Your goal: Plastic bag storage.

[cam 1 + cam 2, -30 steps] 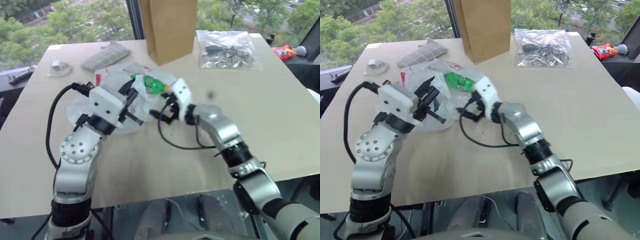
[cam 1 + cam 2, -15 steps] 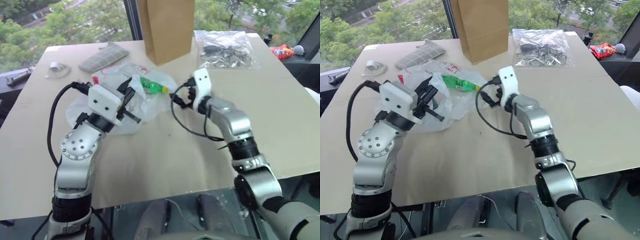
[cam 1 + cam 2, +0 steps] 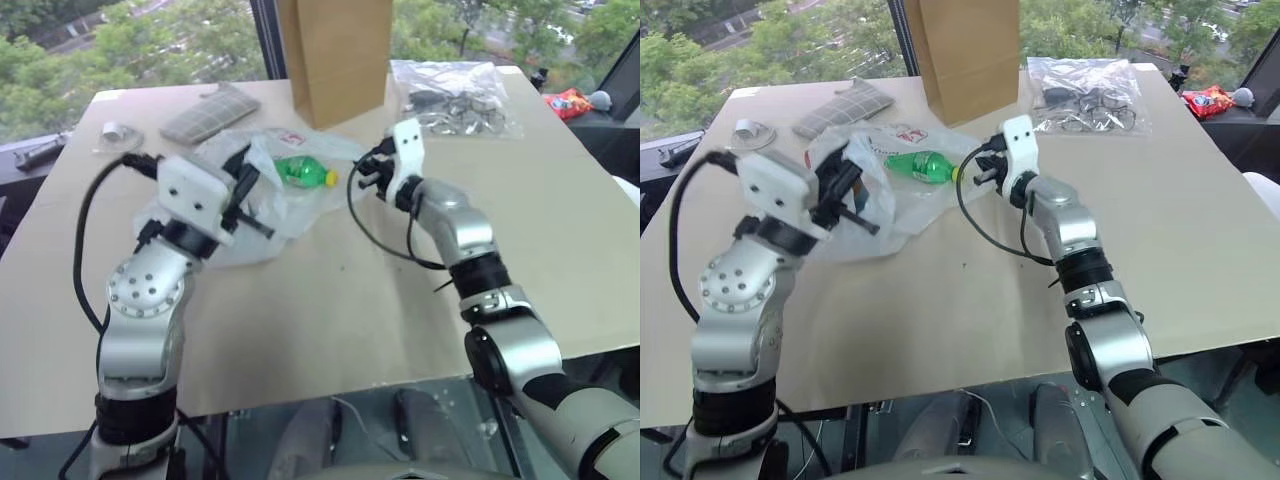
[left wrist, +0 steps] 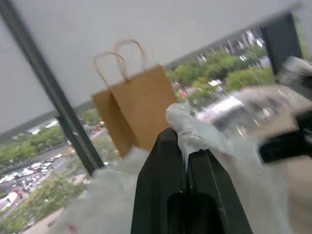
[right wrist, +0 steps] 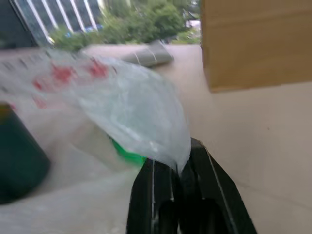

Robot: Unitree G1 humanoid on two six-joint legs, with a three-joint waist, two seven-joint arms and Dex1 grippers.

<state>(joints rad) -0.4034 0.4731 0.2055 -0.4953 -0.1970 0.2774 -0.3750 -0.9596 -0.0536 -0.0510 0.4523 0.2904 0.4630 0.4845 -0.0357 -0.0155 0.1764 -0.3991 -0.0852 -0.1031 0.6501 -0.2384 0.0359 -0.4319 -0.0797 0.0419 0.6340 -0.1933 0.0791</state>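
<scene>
While both arms reach over the bench (image 3: 330,320), the plastic bag (image 3: 285,205) lies spread across its far left half, stretched between the two hands. Far out on the left edge sits a small roll of tape (image 3: 118,133), and just beside it lies a grey folded cloth (image 3: 208,110). Moving in, the left hand (image 3: 243,190) is raised off the bench with its fingers pressed together, pinching a crumpled edge of the bag; the left wrist view shows white film bunched up between the black fingers (image 4: 163,180). A green bottle (image 3: 303,171) lies on its side inside the translucent bag, between the hands. Behind it, at the far edge, a tall brown paper bag (image 3: 340,55) stands upright. Over to the right hand (image 3: 372,178): its fingers are closed on the bag's opposite edge, film draped over the fingertips (image 5: 202,168). Further right, a clear packet of dark small items (image 3: 455,97) rests near the far corner, well apart from the bag.
</scene>
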